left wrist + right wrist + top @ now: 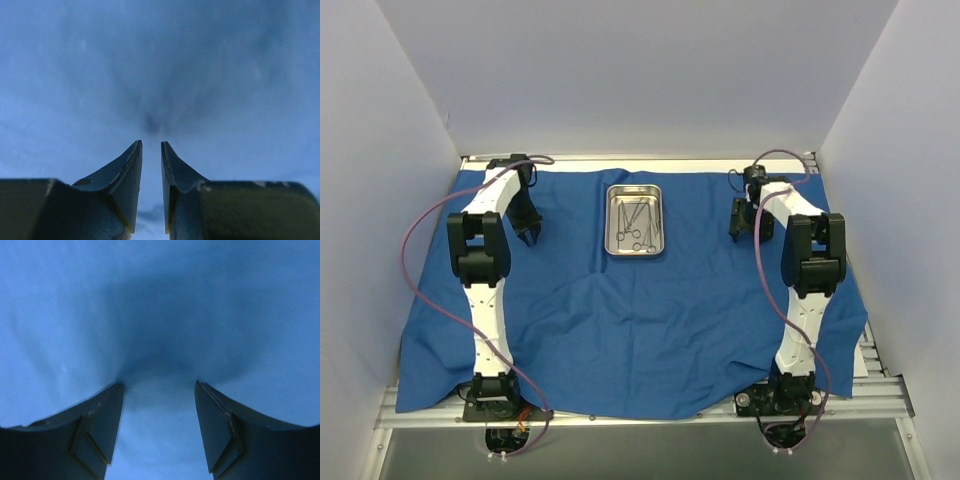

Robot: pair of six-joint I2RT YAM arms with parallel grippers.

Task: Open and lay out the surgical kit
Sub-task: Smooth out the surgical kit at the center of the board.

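Note:
The blue cloth wrap (620,320) lies spread flat over the table. The steel tray (657,222) sits on it at the back centre, with several thin metal instruments (634,226) inside. My left gripper (529,237) points down at the cloth left of the tray. In the left wrist view it (151,143) hovers close over the cloth (150,60), jaws a narrow gap apart and empty. My right gripper (744,232) is right of the tray. In the right wrist view it (159,385) is partly open, tips at the cloth (160,300), holding nothing.
White walls enclose the table on the left, back and right. The cloth hangs over the slatted front edge (640,418) between the two arm bases. Purple cables (415,240) loop beside each arm.

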